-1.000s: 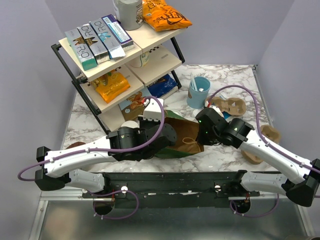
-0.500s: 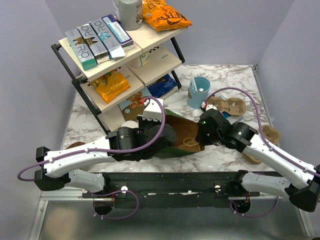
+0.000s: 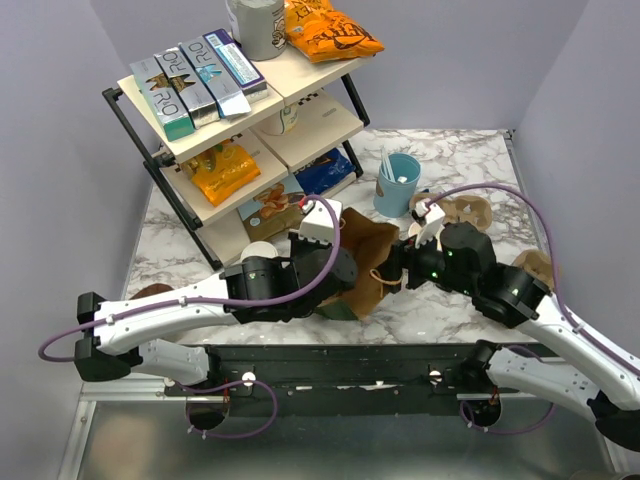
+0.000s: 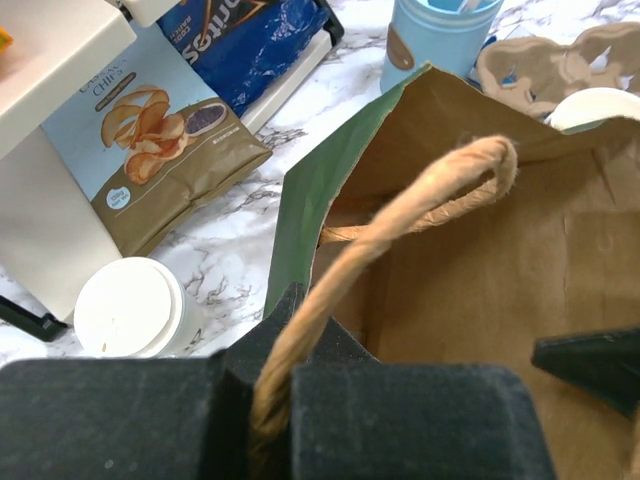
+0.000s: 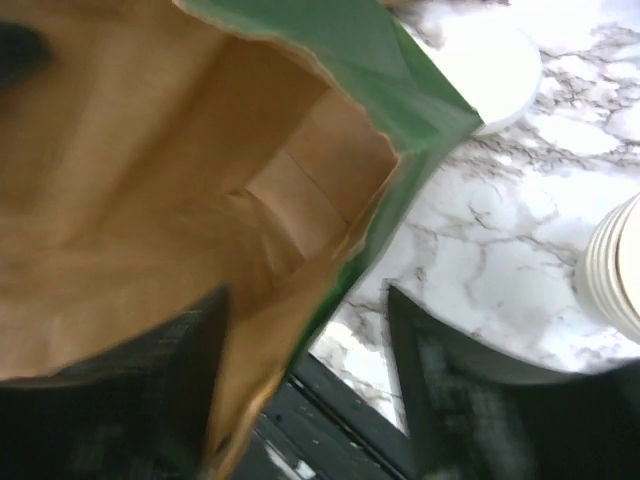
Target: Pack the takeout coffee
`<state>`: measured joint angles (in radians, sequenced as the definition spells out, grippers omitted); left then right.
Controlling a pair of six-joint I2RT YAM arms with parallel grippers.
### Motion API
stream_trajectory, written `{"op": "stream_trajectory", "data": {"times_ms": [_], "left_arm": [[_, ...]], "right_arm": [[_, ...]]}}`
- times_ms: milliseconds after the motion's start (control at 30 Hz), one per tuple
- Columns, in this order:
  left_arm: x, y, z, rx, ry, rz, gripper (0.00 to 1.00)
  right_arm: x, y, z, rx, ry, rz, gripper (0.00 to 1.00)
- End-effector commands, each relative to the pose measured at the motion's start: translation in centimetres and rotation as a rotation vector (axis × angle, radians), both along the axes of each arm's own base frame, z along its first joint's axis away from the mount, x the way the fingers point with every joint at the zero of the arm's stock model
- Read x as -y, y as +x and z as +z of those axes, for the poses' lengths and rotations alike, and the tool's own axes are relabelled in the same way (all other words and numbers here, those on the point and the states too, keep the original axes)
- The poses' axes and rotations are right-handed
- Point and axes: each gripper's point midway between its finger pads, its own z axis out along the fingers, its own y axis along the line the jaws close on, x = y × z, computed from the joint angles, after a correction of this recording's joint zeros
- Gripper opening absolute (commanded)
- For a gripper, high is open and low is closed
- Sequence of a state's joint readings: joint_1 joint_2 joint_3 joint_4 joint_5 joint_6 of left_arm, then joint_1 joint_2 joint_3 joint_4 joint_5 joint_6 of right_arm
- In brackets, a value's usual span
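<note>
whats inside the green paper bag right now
Only bare brown paper shows inside the bag, down to its folded bottom; no cup visible. The lidded coffee stands outside on the marble. A finger of the right hand covers the near part of the interior.

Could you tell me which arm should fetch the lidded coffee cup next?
Likely right: the right gripper is open, gripping nothing, while the left gripper is shut on the bag handle, though the coffee cup sits nearer it.

Your left arm (image 3: 170,315) stretches from lower left to centre, black left gripper (image 4: 270,400) pinched tight on tan twisted-paper handle (image 4: 400,215). Right arm (image 3: 540,310) angles in from lower right, black right gripper (image 5: 300,390) spread wide.
</note>
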<state>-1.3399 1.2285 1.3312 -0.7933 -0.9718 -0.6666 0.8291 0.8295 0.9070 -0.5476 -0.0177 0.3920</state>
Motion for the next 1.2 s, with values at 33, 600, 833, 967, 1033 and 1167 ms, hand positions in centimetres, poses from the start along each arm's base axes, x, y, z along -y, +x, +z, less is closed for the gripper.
{"op": "stream_trajectory", "data": {"times_ms": [33,600,833,967,1033,1167], "left_arm": [[0.5,0.3,0.4,0.005,0.002,0.023,0.00],[1.6,0.5,0.6,-0.004,-0.011,0.021,0.00],[1.1,0.8,1.1,-0.011,-0.018,0.101,0.00],[1.0,0.9,1.1,-0.016,-0.026,0.117,0.00],[0.8,0.8,1.2,-0.019,-0.033,0.127,0.00],[0.5,0.8,1.3,-0.028,-0.048,0.135,0.00]], "right_arm": [[0.8,-0.3,4.6,0.106,0.090,-0.004,0.86],[3.1,1.1,11.7,0.072,0.335,-0.285,1.00],[1.9,-2.4,9.6,-0.280,0.200,-0.238,1.00],[1.3,-4.2,9.8,-0.263,0.332,-0.140,1.00],[3.1,-4.6,10.3,-0.211,0.375,-0.183,1.00],[4.5,-6.2,9.9,-0.205,0.405,-0.173,1.00]]}}
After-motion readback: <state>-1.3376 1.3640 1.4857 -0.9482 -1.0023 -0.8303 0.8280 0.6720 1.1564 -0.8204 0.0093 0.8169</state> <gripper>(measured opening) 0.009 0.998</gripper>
